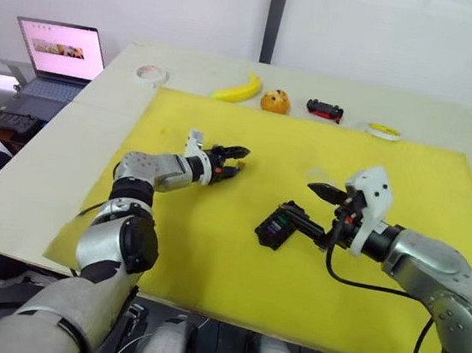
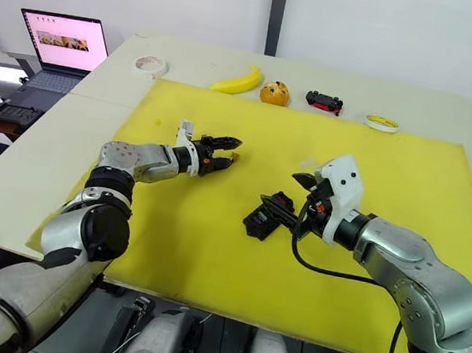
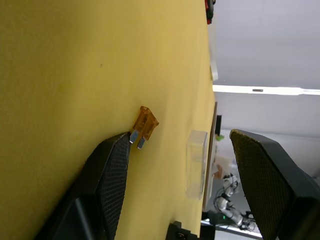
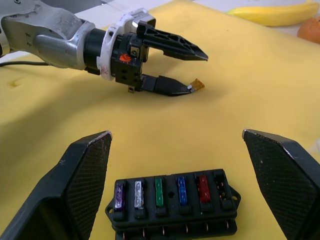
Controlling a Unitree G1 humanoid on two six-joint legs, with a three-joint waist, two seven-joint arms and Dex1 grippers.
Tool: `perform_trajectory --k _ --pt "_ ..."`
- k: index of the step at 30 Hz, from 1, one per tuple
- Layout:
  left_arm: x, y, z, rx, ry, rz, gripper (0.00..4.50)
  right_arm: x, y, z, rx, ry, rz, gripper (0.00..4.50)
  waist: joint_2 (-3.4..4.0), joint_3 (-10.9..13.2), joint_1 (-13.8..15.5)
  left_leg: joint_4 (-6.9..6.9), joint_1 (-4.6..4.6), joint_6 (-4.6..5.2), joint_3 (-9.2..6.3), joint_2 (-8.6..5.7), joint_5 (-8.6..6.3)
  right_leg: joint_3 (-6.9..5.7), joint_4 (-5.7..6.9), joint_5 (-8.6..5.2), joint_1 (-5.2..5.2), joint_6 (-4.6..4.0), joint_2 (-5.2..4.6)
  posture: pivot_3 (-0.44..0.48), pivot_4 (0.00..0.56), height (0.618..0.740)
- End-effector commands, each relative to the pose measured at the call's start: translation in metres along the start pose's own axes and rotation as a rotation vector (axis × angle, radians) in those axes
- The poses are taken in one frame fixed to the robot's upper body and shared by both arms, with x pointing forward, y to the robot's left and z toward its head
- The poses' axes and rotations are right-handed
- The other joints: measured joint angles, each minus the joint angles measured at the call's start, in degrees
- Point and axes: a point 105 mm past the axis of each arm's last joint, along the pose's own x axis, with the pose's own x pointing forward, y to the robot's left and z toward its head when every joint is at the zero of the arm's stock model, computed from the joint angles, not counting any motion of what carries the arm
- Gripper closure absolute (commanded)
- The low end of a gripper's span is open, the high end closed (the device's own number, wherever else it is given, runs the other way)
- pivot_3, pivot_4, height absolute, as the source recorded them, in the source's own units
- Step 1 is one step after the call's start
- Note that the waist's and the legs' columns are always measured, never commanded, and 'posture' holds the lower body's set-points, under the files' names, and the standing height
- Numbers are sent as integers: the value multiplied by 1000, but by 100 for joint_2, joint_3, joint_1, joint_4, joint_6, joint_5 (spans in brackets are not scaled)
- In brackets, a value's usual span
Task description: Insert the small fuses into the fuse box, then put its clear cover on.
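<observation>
- Fuse box [image 4: 172,202]: black block lying on the yellow mat [image 1: 210,251], between the spread fingers of the right pincer [image 1: 316,210], which is not touching it.
- Slots: five hold fuses, in row order purple [image 4: 119,195], grey [image 4: 138,194], green [image 4: 159,192], blue [image 4: 181,190] and red [image 4: 202,186]; the slot at the end beside the red one is vacant.
- Orange fuse [image 3: 144,123]: lies on the mat, touching the tip of the lower finger of the left pincer [image 1: 231,162].
- Left pincer: fingers apart, nothing clamped; positioned over the mat, well apart from the fuse box.
- Clear cover [image 3: 196,163]: rests on the mat beyond the orange fuse, near the right pincer.
- Far edge of the counter [image 1: 38,178]: banana [image 1: 239,90], orange fruit [image 1: 274,101], toy car [image 1: 324,110] and two tape rolls [image 1: 151,74].
</observation>
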Motion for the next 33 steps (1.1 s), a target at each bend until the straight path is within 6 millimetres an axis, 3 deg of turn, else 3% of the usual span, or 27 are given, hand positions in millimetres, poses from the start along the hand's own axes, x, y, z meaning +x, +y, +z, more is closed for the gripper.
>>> perform_trajectory --k 1,9,12,14,33 --pt "2 -6 5 8 -27 -14 1207 -2 3 9 -29 -42 -3 0 0 0 -1 0 0 0 0 0 0 0 0 0 0 0 0 0 150 740" --pt "6 -3 0 8 -17 -8 1207 -1 2 9 -30 -43 -4 0 0 0 2 0 1 0 -1 0 0 0 1 0 1 0 0 0 150 740" --pt "8 -3 -1 7 -18 -8 2039 -2 1 9 -31 -41 -5 0 0 0 0 0 1 0 -1 0 1 0 1 0 2 0 0 0 150 740" --pt "9 -2 -2 9 -12 -3 2978 -2 1 9 -32 -42 -6 0 0 0 -8 0 1 0 -1 0 1 0 1 0 1 0 0 0 150 740" --pt "13 2 -5 15 -14 18 2978 -3 1 9 -36 -40 -11 0 0 0 -1 0 1 1 -1 0 0 -1 0 0 0 0 1 0 150 740"
